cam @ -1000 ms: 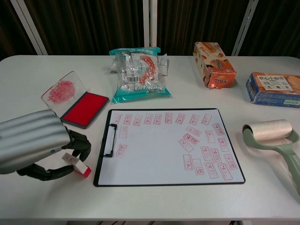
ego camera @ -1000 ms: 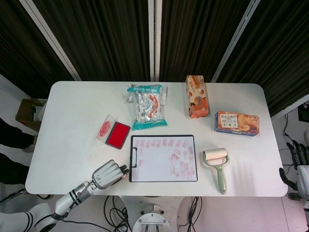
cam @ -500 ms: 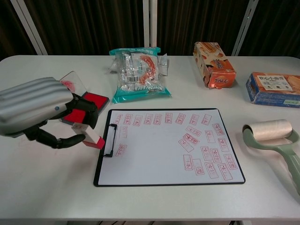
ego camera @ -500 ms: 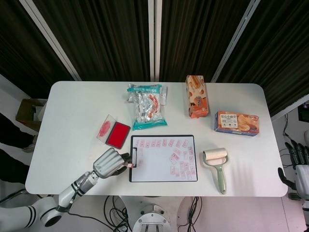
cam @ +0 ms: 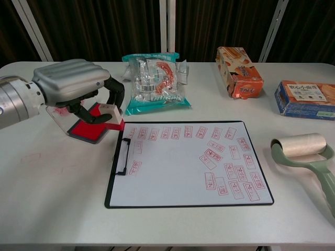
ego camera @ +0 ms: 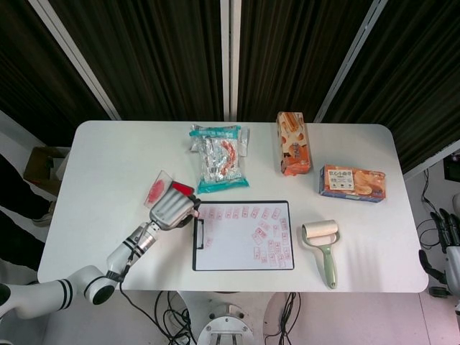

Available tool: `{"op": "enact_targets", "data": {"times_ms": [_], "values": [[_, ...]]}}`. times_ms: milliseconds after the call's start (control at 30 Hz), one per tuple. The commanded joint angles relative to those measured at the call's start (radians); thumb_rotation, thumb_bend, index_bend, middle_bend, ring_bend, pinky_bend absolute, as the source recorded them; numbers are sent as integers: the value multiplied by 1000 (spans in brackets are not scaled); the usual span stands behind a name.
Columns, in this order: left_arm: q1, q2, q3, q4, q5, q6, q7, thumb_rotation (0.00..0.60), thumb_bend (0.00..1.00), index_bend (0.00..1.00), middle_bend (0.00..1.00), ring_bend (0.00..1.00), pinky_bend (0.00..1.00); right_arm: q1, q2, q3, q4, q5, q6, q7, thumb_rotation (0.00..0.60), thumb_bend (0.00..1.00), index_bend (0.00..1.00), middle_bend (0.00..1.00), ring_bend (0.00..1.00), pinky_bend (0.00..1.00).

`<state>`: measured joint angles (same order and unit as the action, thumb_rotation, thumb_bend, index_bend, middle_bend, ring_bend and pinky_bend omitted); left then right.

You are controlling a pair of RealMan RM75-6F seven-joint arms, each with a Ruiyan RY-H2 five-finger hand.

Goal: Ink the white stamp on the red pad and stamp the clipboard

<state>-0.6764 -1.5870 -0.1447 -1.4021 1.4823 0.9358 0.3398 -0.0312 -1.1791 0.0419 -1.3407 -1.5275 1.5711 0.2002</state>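
Head view: we see the left hand (ego camera: 171, 209) over the near edge of the red pad (ego camera: 181, 188), beside the clipboard (ego camera: 243, 235) on the counter (ego camera: 100, 215). The right hand (ego camera: 451, 248) sits at the frame edge, off the counter; we cannot tell how its fingers lie. Chest view: the left hand (cam: 78, 89) has its fingers (cam: 116, 90) grasping the white stamp (cam: 112, 116), held above the red pad (cam: 89, 125) next to the clipboard (cam: 186, 162) clip.
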Motion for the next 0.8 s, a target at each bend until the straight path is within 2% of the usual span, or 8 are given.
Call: {"op": "enact_targets", "data": {"times_ms": [33, 200, 800], "values": [[-22, -5, -14, 32, -41, -28, 22, 600, 445, 690, 697, 992, 1000, 1, 1, 0, -1, -1, -1, 0, 600, 318, 0, 0, 0, 0], [-35, 4, 7, 83, -53, -59, -25, 600, 448, 694, 700, 992, 1000, 3, 2, 0, -3, -3, -2, -2, 600, 319, 0, 0, 0, 0], [-54, -43, 53, 247, 0, -5, -185, 600, 453, 694, 701, 993, 1000, 4, 2, -2, -19, 0, -10, -31, 600, 319, 0, 0, 0, 0]]}}
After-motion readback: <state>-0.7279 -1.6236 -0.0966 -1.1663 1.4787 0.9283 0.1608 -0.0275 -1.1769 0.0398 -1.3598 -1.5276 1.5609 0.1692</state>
